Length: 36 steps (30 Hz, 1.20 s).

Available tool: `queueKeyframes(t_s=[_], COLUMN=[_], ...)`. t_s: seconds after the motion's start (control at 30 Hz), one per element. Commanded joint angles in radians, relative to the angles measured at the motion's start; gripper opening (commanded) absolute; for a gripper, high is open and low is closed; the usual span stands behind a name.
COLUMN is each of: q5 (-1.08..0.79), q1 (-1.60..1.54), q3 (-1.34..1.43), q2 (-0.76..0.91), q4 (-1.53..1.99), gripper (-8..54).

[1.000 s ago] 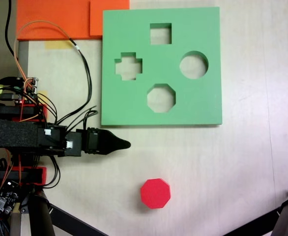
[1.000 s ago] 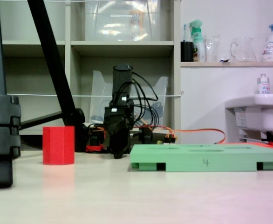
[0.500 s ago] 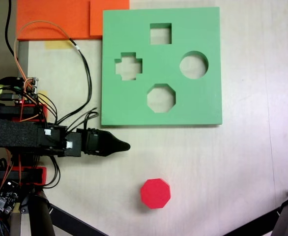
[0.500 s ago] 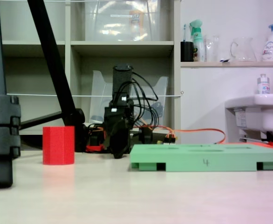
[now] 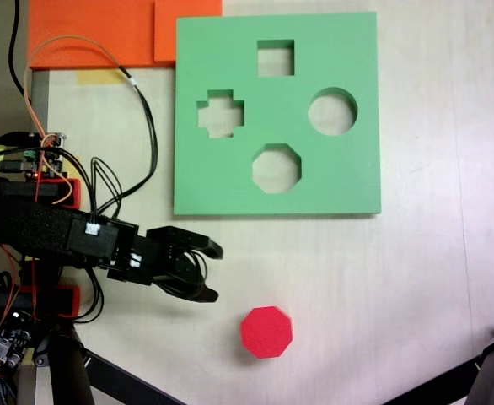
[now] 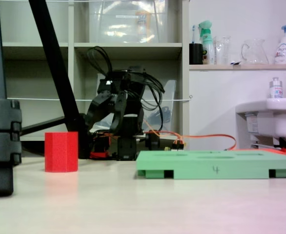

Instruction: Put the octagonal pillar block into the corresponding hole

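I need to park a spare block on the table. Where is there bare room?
Free: the pale tabletop right of the red octagonal foam block, below the green foam board; also the strip right of that board. Crowded: the left side, with the arm, its open claw and cables.

Pale, light-wood-look table (image 5: 416,278) carries everything. Green foam board (image 5: 348,177) lies flat in the upper middle of the top-down fixed view, w/ four cut-outs: square at top, cross at left, round at right, the corresponding hole (image 5: 276,169) (eight-sided) at bottom. In the low side-on fixed view the board (image 6: 216,165) sits lower right, marked "4" on its edge. The octagonal pillar block (image 5: 266,332) stands upright on bare table at lower centre, well apart from the board; side-on it (image 6: 61,151) is at mid-left. Orange foam slabs (image 5: 95,34) lie in the upper left corner, touching the board's corner. Yellowish patch just below them, prob. tape (image 5: 99,77).
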Motion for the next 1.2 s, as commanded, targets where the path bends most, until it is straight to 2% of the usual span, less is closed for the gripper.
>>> queueKeyframes(t_s=[0.0, 0.1, 0.13, 0.2, 0.23, 0.3, 0.37, 0.73, 1.17], q5=[0.015, -0.097, -0.132, -0.195, -0.244, -0.272, -0.268, -0.229, -0.167], q1=[0.058, 0.155, 0.167, 0.179, 0.199, 0.233, 0.258, 0.215, 0.135], q3=[-0.167, -0.437, -0.52, -0.778, -0.92, -1.009, -1.072, -1.178, -1.189], q2=[0.003, -0.126, -0.175, -0.339, -0.448, -0.526, -0.603, -0.828, -0.946], q4=[0.149, 0.327, 0.396, 0.623, 0.749, 0.778, 0.782, 0.781, 0.746], gripper=[24.9, 24.1, 25.7, 40.4, 42.9, 43.2, 51.7, 52.4, 52.3])
